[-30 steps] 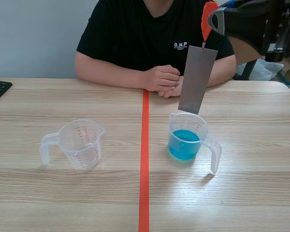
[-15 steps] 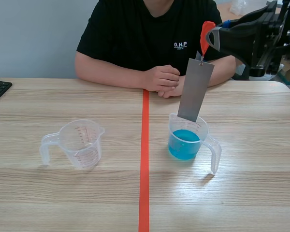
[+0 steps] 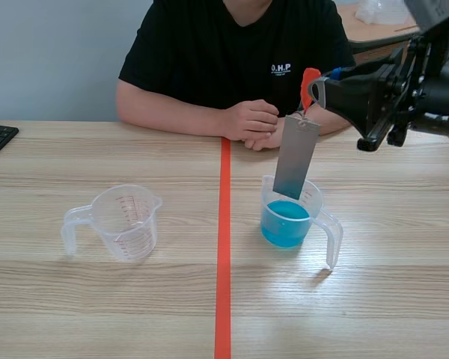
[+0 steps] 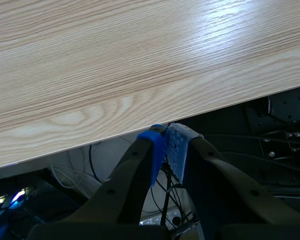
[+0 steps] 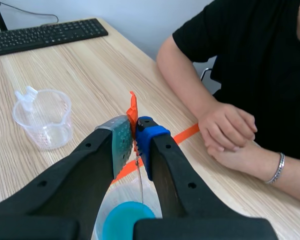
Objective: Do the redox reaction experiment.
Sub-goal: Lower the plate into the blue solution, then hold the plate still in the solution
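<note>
1. The step in hand, as I judge it, is dipping the metal strip into the blue solution.
2. The right gripper [image 3: 314,88] is clenched on the orange tab [image 3: 309,81]. The grey metal strip [image 3: 295,155] hangs from that tab, slightly tilted.
3. The strip's lower edge sits inside the rim of the measuring cup [image 3: 323,217] that holds the blue solution [image 3: 286,222]. I cannot tell whether it touches the liquid.
4. The next move likely calls for a slow, straight descent until the strip is well under the surface, without knocking the cup's wall.
5. The left gripper [image 4: 166,145] is closed on nothing, its pads meeting just off the table [image 4: 140,65] edge.
6. The empty measuring cup [image 3: 126,221] stands well apart, across the tape line.
7. A person's clasped hands [image 3: 256,122] rest beyond the cups.
</note>
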`<action>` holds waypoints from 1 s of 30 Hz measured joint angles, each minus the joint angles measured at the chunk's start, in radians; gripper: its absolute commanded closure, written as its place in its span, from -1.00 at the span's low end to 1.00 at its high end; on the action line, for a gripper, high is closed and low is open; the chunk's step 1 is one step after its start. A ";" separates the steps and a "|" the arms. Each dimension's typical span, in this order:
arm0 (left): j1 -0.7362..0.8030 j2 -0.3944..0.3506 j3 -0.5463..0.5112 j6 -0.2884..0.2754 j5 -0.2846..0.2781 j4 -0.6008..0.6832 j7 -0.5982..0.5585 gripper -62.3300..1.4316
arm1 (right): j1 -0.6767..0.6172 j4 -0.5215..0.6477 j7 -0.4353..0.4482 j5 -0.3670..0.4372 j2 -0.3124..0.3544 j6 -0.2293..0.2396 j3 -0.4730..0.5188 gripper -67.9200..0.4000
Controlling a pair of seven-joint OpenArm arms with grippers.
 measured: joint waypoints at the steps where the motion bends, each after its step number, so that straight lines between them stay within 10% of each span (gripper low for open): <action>1: 0.000 0.000 0.000 0.000 0.000 0.000 0.000 0.81 | 0.000 -0.012 0.022 -0.020 -0.004 0.000 -0.010 0.94; 15: 0.000 0.000 0.000 0.000 0.000 0.000 0.000 0.81 | 0.003 -0.157 0.158 -0.187 -0.069 0.000 -0.068 0.94; 30: 0.000 0.000 0.000 0.003 0.000 0.000 0.012 0.81 | 0.003 -0.164 0.165 -0.197 -0.069 0.000 -0.081 0.94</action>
